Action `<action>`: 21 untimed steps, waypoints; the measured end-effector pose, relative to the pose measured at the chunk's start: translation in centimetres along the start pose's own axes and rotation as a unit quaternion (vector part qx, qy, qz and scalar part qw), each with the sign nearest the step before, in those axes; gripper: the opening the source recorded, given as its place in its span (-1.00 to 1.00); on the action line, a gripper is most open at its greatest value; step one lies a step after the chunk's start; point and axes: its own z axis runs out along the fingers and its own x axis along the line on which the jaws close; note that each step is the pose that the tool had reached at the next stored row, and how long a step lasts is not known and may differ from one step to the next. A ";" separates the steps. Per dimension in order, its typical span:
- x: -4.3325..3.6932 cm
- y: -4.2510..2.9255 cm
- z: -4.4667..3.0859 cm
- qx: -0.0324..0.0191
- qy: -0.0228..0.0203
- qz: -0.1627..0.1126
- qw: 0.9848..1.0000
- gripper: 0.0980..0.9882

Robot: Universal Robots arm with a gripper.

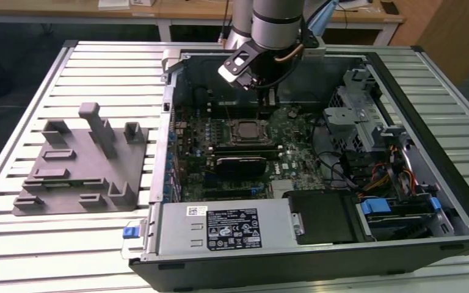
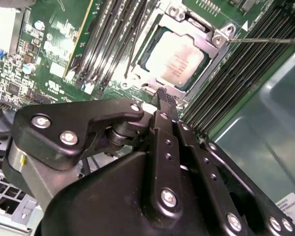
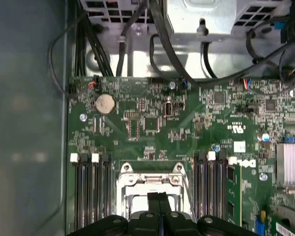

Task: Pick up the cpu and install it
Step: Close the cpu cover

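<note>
Exterior view: a slatted metal surface point(image 1: 96, 67) carries an open computer case point(image 1: 218, 271) lying on its side, filling the half toward the exterior view's right edge. A grey plastic fixture point(image 1: 80, 165) with upright blocks stands right beside the case, near the surface's edge at the exterior view's left.

The arm reaches down into the case over the far part of the motherboard point(image 1: 304, 152). The cpu point(image 1: 247, 129) lies flat in its socket near the board's middle, its silver top framed by a metal bracket. The pincer point(image 1: 263, 108) hangs just beside the socket with its fingers pressed together and nothing between them. I cannot tell whether its tip touches the bracket.

In the second wrist view, rows of memory slots point(image 2: 113, 39) flank the socket closely on both sides. A black module point(image 1: 239, 163) sits just beside the socket toward the surface's near edge. A drive cage point(image 1: 356, 116) and loose cables point(image 1: 381, 177) crowd the case's side at the exterior view's right. Space directly above the cpu is open.
</note>
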 end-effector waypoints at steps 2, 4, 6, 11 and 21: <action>0.00 0.00 0.00 0.000 0.000 0.000 1.000 -0.98; 0.00 -0.02 0.00 0.000 0.000 0.000 1.000 -0.98; 0.00 -0.11 0.04 0.000 0.000 0.000 1.000 -0.98; -0.01 -0.53 0.42 0.000 0.000 0.000 1.000 -0.98; -0.13 -1.81 1.25 0.000 0.000 0.000 1.000 -0.98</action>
